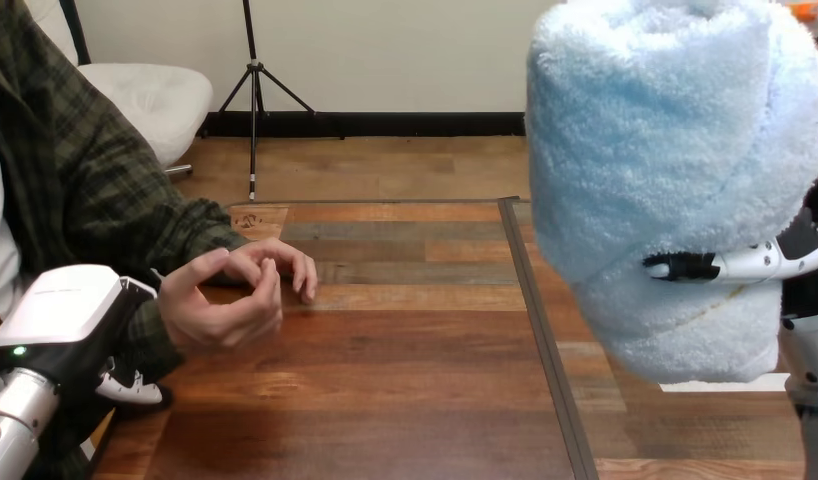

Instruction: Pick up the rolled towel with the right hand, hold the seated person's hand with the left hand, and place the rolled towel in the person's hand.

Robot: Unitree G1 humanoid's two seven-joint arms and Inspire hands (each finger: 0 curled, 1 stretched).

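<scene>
At the far left, our left robot hand [63, 312] comes up from the bottom corner on its silver forearm. Its white shell faces us, just beside and below the person's wrist. Its white fingers show below the shell, nearly closed with nothing between them. We cannot tell whether this robot hand touches the wrist.

Right of it the person's near hand [230, 295] is held up above the desk [385, 400], with its thumb and fingertips brought together. The desk is made of dark wooden planks. A thin grey strip [545, 330] runs from its far edge towards us, with paler boards beyond it.

Right of the strip we see the towel [665, 150], held up in the air close to the camera, well apart from the person's hand. It is pale blue and fluffy, rolled into a thick bundle that stands roughly upright, and an outer flap wraps slantwise across it.

Our right robot hand [750, 262] grips it from the right side, with one black-tipped finger curled across the lower front of the roll. The towel hides the rest of that robot hand and the desk behind it. The upper edge cuts off the towel's top.
</scene>
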